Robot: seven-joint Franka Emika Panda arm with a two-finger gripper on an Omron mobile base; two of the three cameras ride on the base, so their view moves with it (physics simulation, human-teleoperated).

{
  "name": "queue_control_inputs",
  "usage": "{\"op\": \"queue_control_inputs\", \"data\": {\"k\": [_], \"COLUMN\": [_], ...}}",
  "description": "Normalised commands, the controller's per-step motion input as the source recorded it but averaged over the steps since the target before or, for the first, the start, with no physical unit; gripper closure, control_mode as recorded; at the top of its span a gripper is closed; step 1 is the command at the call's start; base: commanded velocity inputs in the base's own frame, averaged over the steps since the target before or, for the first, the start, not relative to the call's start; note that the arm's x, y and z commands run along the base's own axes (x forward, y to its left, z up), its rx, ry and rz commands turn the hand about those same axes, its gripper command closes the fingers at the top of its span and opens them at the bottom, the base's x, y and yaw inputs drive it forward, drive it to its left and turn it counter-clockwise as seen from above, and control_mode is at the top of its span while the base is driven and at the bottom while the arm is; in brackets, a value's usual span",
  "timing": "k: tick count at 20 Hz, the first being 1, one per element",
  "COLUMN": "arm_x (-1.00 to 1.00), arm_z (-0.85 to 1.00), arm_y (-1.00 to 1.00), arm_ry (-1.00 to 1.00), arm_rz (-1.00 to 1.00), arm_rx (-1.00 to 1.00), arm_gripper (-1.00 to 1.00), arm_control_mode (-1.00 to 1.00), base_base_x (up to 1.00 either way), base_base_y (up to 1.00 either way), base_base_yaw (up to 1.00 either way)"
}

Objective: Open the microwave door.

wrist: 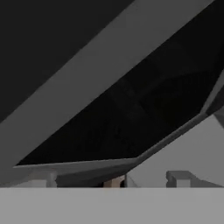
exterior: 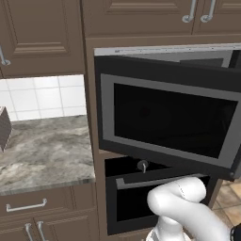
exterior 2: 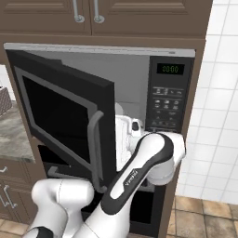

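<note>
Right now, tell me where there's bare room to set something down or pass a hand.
Bare: the marble counter, between the tile wall and the cabinet column. Crowded: the gap between the swung-out microwave door and the button panel, taken up by the arm's wrist.

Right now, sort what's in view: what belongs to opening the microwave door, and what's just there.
Job: microwave door, swung partly open; its handle; microwave.
Just there: oven below; stone counter; upper cupboards; tiled wall.

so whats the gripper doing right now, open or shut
Gripper: cannot be told. Its tips barely show in the hand view, close against the inner side of the half-open microwave door; nothing is visibly held.
</note>
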Motion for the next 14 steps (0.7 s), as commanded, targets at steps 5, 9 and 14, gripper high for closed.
{"op": "queue_control_inputs", "data": {"k": [5,9,14], "arm_x": [-0.78,-0.70,-0.79], "arm_z": [-0.19,-0.13,-0.12], "arm_y": [1.00,1.00,1.00], "arm_ry": [-0.03,-0.04,-0.10], "arm_rz": [0.30,0.26,0.23], "arm_rx": [-0.09,-0.06,-0.03], "arm_gripper": [-1.00,-1.00,-1.00], "arm_control_mode": [-1.00,-1.00,-1.00], "base_base_x": [0.00,0.00,0.00], "base_base_y": [0.00,0.00,0.00], "base_base_yaw": [0.00,0.00,0.00]}}
